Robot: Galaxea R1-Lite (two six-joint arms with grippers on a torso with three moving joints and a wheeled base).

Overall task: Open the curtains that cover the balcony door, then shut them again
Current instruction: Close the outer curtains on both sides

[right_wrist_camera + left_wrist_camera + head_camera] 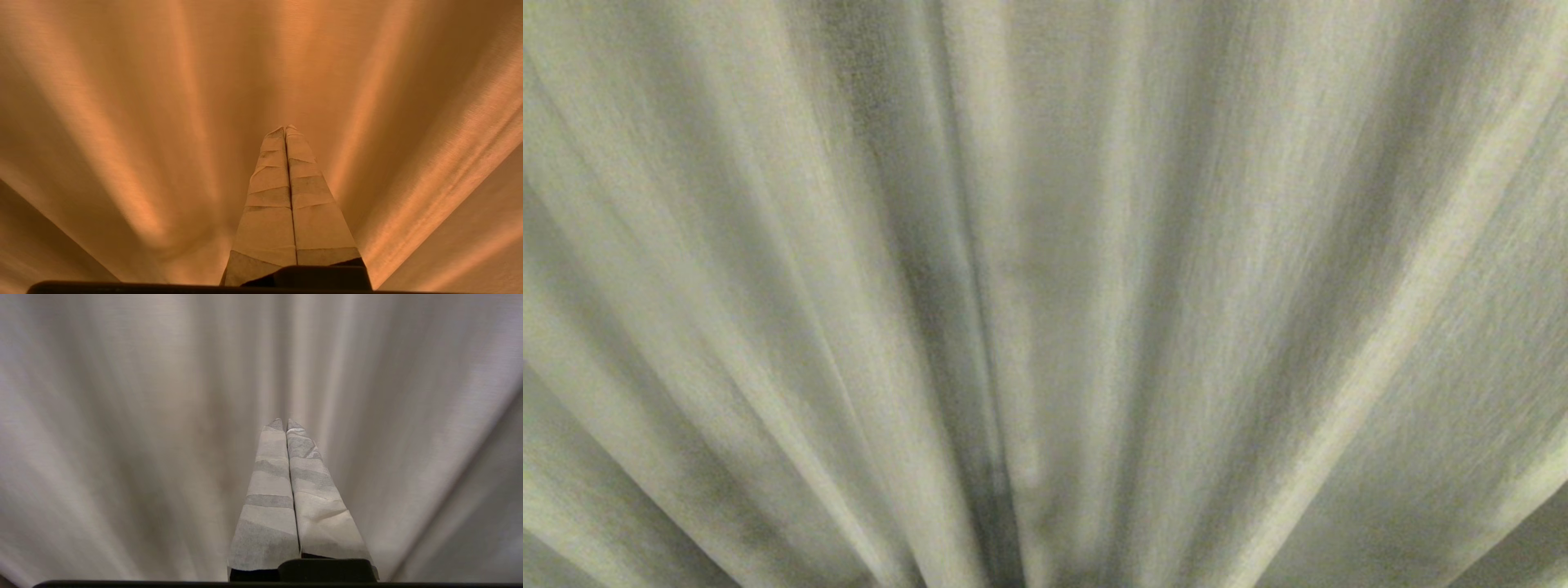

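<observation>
So the whole head view is just the curtains (1176,269), pleated beige-grey woven drape hanging in deep folds, drawn fully across. There's a dark vertical line near the middle where two folds or two panel edges meet (980,343); I can't tell which for sure, but my guess is that's the split between panels. The balcony door isn't visible at all, presumably behind the fabric.

Both tools are pointed at the cloth. The left tool (284,424) has its taped fingers (269,490) pressed together with nothing between them, tips close to a fold but I can't tell if they touch. Same story for the right tool (286,130): fingers (314,212) closed tight, empty, aimed into a hollow between two pleats.

If I'm reading it right, the opening step hasn't begun. To do it well, I'd aim for that centre edge, spread the tool first, and pinch a full pleat thickness, not just the surface weave, since this thick cloth will probably slip out of a shallow bite. Then pull sideways along the rail, not downward, so the hooks slide instead of straining.

As for surface and room: nothing to report, really. No floor, wall, rail or table shows, just fabric edge to edge in all three views.
</observation>
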